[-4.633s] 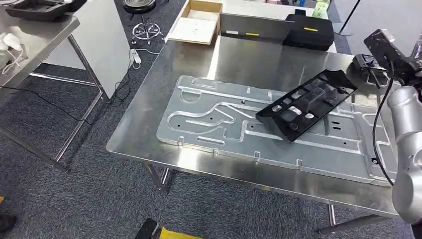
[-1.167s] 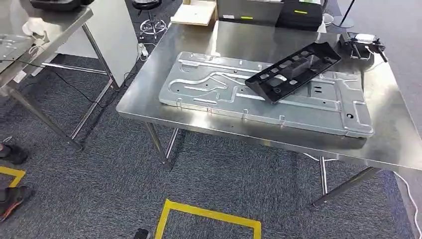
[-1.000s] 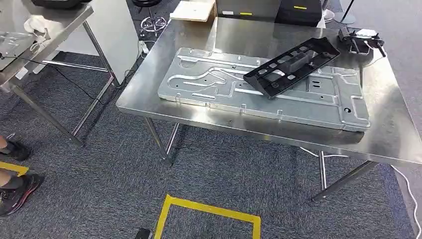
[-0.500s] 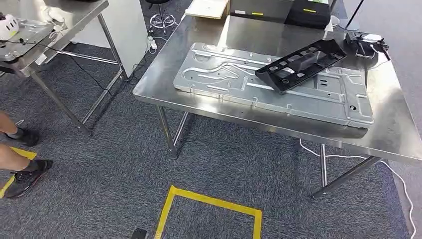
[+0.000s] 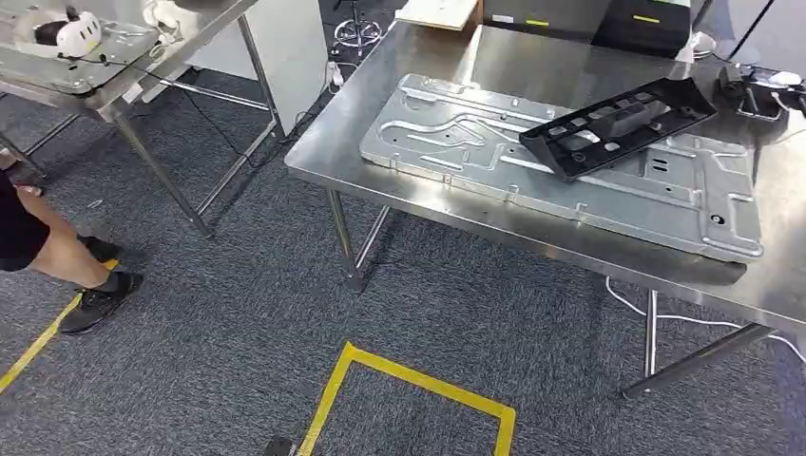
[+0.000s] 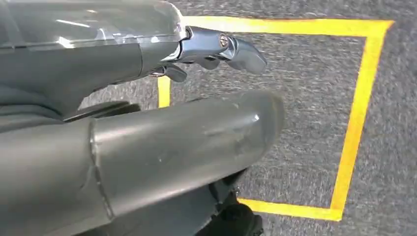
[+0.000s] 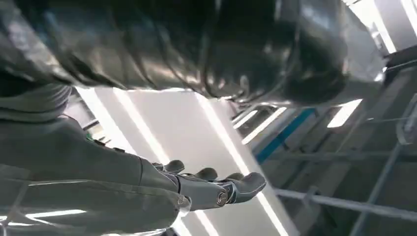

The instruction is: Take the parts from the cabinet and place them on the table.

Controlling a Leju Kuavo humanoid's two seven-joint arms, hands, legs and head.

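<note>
Lying flat on the stainless steel worktop [image 5: 418, 180] is a large silver stamped sheet-metal panel [image 5: 475, 142] w/ raised ribs and small holes; it runs along the worktop's near edge. Black plastic slotted frame part [image 5: 618, 125] rests on top of the panel, toward the panel's far right, set at an angle and touching it. Behind the panel, at the worktop's far side: black case w/ yellow mark [image 5: 646, 24], grey box w/ yellow label [image 5: 532, 21], pale cardboard piece [image 5: 439, 11]. Small dark device w/ cables [image 5: 756, 87] sits right of the frame part, near the worktop's right end.

Left of the worktop stands a second steel table [image 5: 133, 66] carrying a metal sheet and a white-yellow round item [image 5: 67, 30]. Person's leg and dark shoe [image 5: 95, 302] on the grey carpet floor [image 5: 228, 332], well left of the worktop. Yellow tape square [image 5: 418, 385] on the carpet in front of the worktop.

Left hand [image 6: 216, 49] in left wrist view: hangs over the carpet and yellow tape, fingers loosely extended, nothing in it. Right hand [image 7: 211, 189] in right wrist view: fingers spread apart, holds nothing, bright ceiling lights behind it.
</note>
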